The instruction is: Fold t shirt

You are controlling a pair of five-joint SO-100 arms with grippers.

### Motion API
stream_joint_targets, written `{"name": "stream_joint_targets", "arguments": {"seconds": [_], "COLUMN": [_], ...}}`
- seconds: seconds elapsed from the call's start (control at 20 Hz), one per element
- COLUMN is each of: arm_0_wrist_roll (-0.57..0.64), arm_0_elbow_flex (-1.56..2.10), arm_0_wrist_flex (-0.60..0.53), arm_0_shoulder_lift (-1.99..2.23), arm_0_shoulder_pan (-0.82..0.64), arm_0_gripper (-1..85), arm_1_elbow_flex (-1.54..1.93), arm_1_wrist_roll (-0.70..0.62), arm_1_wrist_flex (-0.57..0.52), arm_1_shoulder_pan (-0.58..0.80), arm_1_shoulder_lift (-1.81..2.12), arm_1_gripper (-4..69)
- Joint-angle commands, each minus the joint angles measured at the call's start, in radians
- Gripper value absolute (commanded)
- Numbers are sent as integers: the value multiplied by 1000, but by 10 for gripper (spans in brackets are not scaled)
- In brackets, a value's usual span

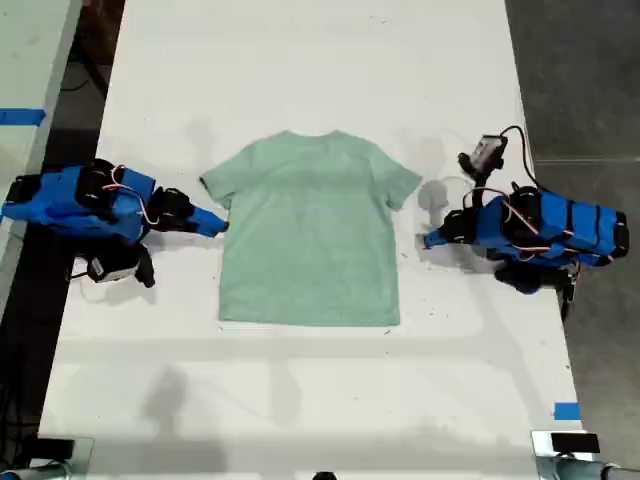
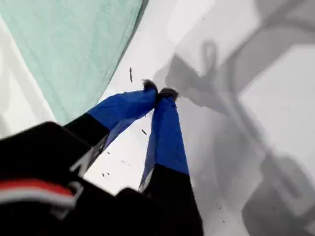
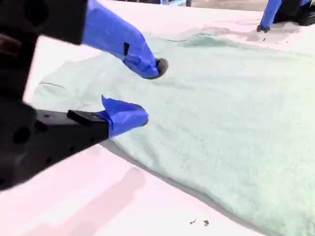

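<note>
The pale mint-green t shirt (image 1: 310, 235) lies flat and spread out on the white table (image 1: 300, 400), neck toward the far side. My second gripper (image 1: 218, 224) is at the shirt's sleeve edge on the exterior view's left. It is open (image 3: 151, 92), with nothing between its fingers, hovering just over the cloth (image 3: 221, 113). My first gripper (image 1: 430, 240) rests on the bare table a short gap from the shirt's edge on the exterior view's right. Its tips are shut together (image 2: 158, 90) on nothing, and the shirt (image 2: 69, 44) lies beside them.
A small grey unit with cables (image 1: 487, 152) sits behind the first arm. Blue tape marks (image 1: 566, 410) the table's near corner on the exterior view's right. Dark floor borders the table on both sides. The first arm's tip (image 3: 268, 14) shows across the shirt.
</note>
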Motion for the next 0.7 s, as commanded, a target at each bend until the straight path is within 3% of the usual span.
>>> {"name": "stream_joint_targets", "arguments": {"seconds": [0.0,0.1,0.2,0.3,0.45,0.65], "arm_0_wrist_roll": [3,3,3,3,3,3], "arm_0_elbow_flex": [11,11,11,11,11,11], "arm_0_wrist_flex": [2,2,2,2,2,2], "arm_0_shoulder_lift": [8,8,8,8,8,8], "arm_0_shoulder_pan": [9,9,9,9,9,9], "arm_0_gripper": [115,115,115,115,115,115], "arm_1_elbow_flex": [35,-21,-160,-419,-776,-908], "arm_1_wrist_roll": [-14,-49,-118,-235,-445,-603], "arm_1_wrist_flex": [0,3,-5,-35,-43,-192], "arm_1_shoulder_pan": [-2,-20,91,252,462,646], "arm_1_shoulder_lift": [5,3,-71,-426,-911,-1279], "arm_1_gripper": [16,18,18,28,154,187]}}
